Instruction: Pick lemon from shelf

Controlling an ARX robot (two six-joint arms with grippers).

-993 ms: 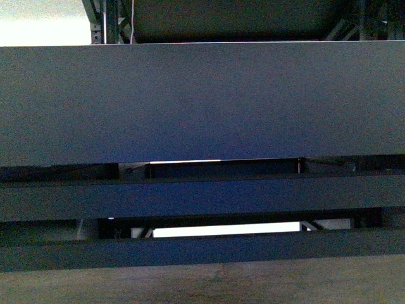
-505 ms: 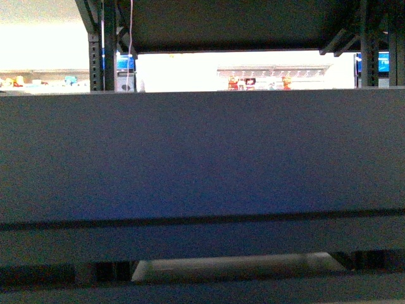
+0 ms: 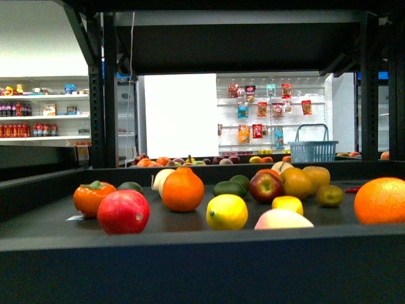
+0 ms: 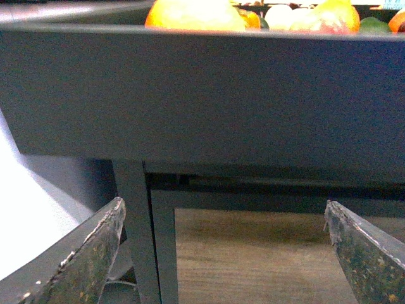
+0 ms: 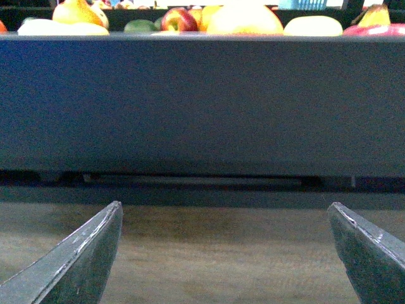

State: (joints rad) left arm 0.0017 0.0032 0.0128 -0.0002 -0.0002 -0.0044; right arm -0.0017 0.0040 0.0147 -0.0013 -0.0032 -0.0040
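The lemon (image 3: 226, 211) lies on the shelf (image 3: 202, 266) tier, close behind the raised front rim, between a red apple (image 3: 123, 211) and a pale pink fruit (image 3: 283, 220). Left claw (image 4: 223, 209) and right claw (image 5: 224, 206): both spread, empty, positioned below the rim, outside the tier.

Only the finger ends of each gripper show. The left gripper (image 4: 224, 202) has two dark, wedge-shaped fingers (image 4: 88, 259) with mottled, scuffed faces and pale, chipped inner edges. The right gripper (image 5: 224, 204) has similar dark grey fingers (image 5: 79, 263), smoother, with thin light scratches along their inner edges.
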